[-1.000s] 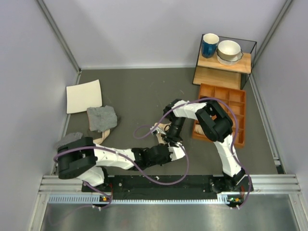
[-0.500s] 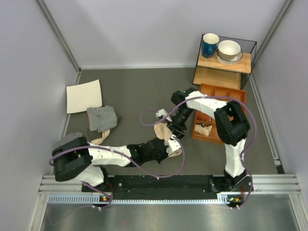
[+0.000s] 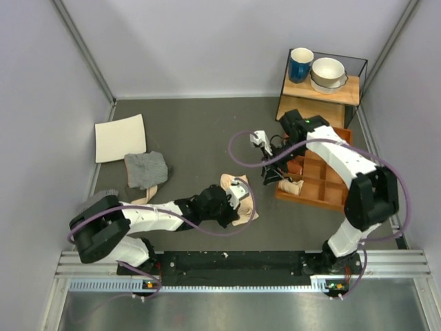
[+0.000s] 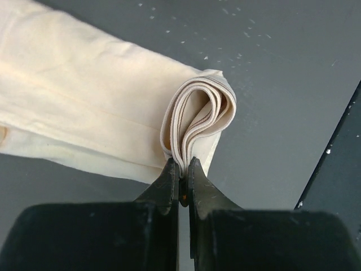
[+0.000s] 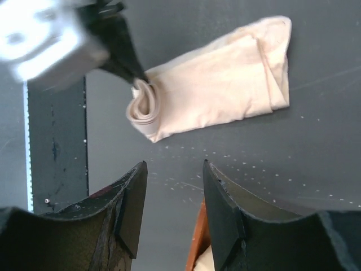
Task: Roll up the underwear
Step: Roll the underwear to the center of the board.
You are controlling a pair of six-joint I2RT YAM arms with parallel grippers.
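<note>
From the top view, the underwear (image 3: 240, 201) lies on the dark grey worktop (image 3: 200, 131) near the front middle, left of the orange tray (image 3: 329, 181) and not touching it. The left end effector (image 3: 231, 205) reaches in from the left and meets the garment's near end. The right end effector (image 3: 270, 169) hangs by the tray's left edge, apart from the cloth. A grey cloth (image 3: 146, 169) and a white paper sheet (image 3: 120, 138) lie well away on the left.

In the left wrist view, the left end effector (image 4: 180, 170) is clenched on the curled end (image 4: 200, 110) of the underwear (image 4: 84, 101), a small coil of several layers; the rest lies flat, stretching away to the left.

In the right wrist view, the right end effector (image 5: 174, 167) is released (nothing between its spread fingers) above the worktop (image 5: 316, 141). Beyond it the underwear (image 5: 220, 84) is a folded strip, coiled at its left end, where the left end effector (image 5: 137, 74) grips it.
</note>
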